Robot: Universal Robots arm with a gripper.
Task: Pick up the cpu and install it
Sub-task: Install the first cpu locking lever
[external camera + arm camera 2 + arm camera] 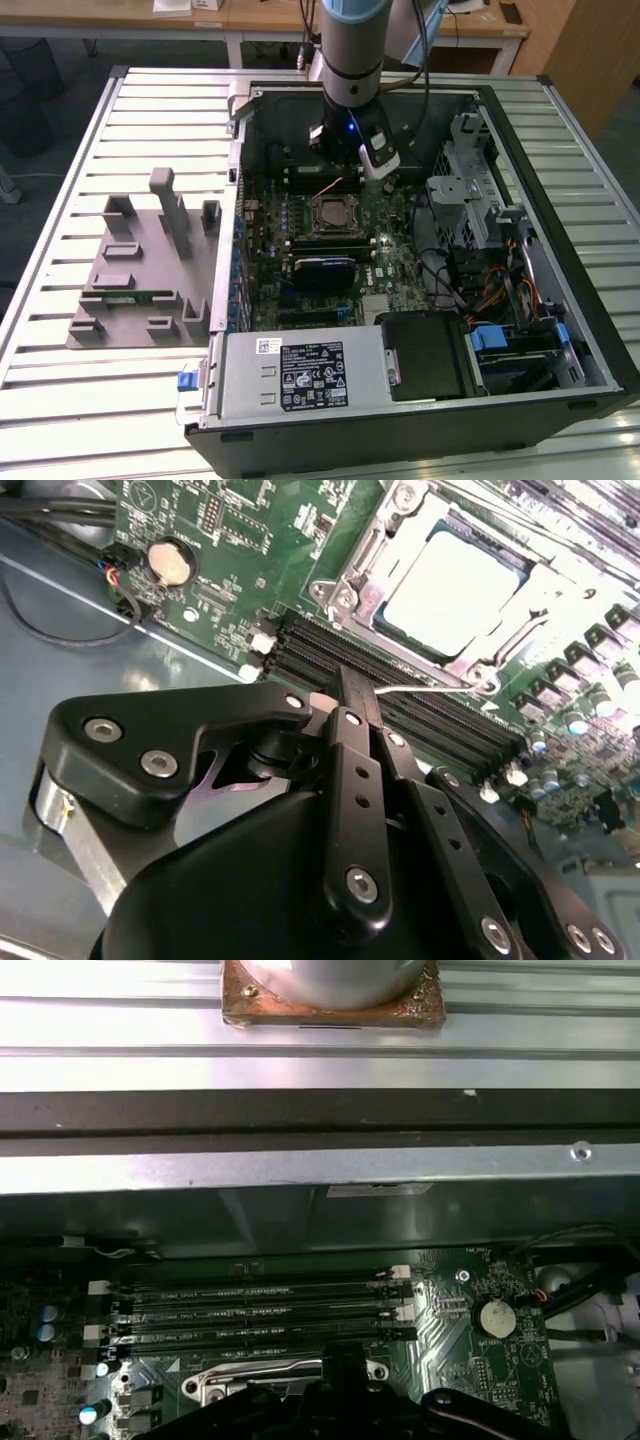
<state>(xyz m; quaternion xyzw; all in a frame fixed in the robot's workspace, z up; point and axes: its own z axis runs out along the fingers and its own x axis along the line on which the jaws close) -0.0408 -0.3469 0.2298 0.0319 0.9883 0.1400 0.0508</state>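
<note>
Nearest to me in the exterior view I see the power supply box (pixel 300 372) with its label, lying along the near edge of the open computer case (pixel 560 290). The case lies on its side on the slatted table (pixel 60 180), I think so that the board faces upward and the arm can come from above. On the exterior view's left, right beside the case, stands a grey holder tray (pixel 140 290) with a long green memory stick (pixel 135 296) in one of its slots, kept there within reach.

Farther in, the green motherboard (pixel 390 225) carries the socket frame (pixel 333 215). The cpu (pixel 452 583) already sits inside this frame, flat, its pale silver top showing in the second wrist view; the frame's thin lever looks not clamped down, but I cannot say this surely.

Beyond the socket run the black memory slots (pixel 260 1305), all without sticks. The gripper (pixel 345 695) hangs just above these slots, beside the socket on its far side. Its jaws are pressed together and they pinch nothing.
</note>
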